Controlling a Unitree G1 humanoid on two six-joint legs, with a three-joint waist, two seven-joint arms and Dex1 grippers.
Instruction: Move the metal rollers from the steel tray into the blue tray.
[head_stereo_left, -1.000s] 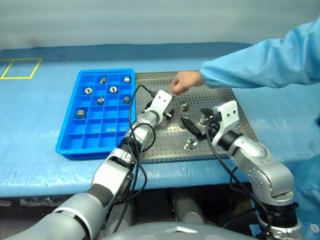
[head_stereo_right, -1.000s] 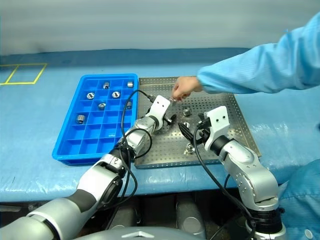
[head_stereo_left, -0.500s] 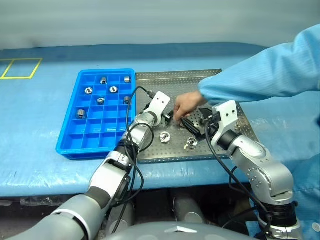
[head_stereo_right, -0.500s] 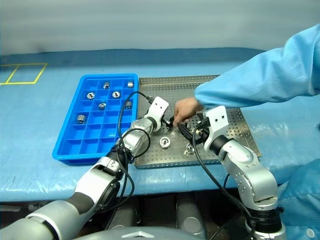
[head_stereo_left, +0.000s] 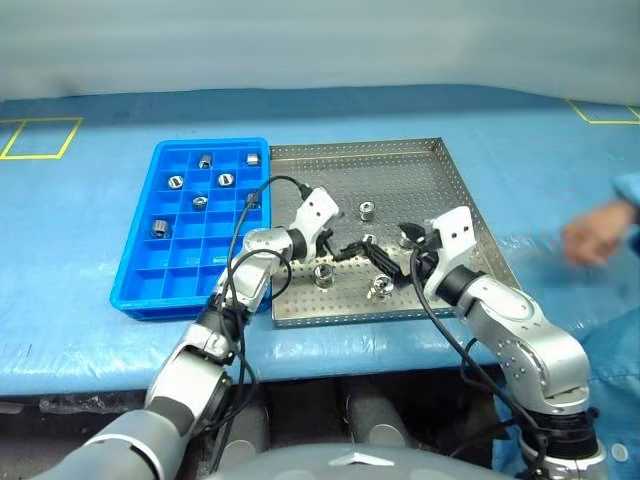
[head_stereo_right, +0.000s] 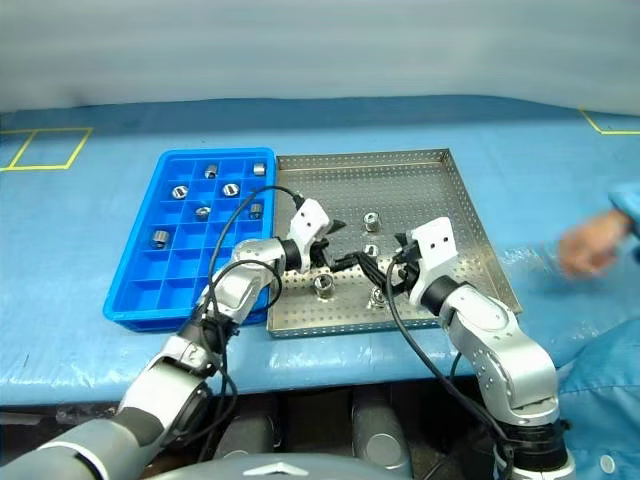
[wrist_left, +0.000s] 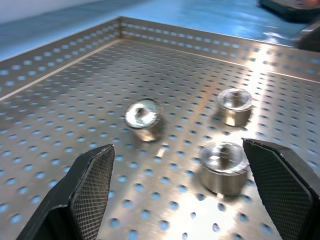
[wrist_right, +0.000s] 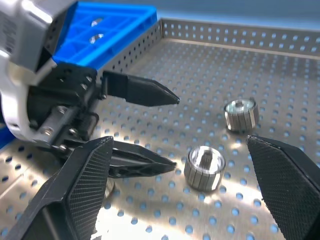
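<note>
Steel tray (head_stereo_left: 440, 180) at frame centre carries 5 metal rollers (head_stereo_left: 324, 274); the nearest lies just below the wide-open, empty left gripper (head_stereo_left: 345, 237). Right gripper (head_stereo_left: 392, 252), equally spread and empty, hovers above another roller. Blue tray (head_stereo_left: 140, 270) sits left.

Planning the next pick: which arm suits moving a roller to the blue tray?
Probably left: the left gripper is open facing a roller, and the blue tray lies on its side.

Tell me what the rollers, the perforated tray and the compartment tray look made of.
Metal rollers: shiny silver metal, likely steel, with bright glints. Steel tray: shiny silver-grey sheet metal punched with small holes. Blue tray: apparently moulded plastic, with uniform bright blue walls.
</note>
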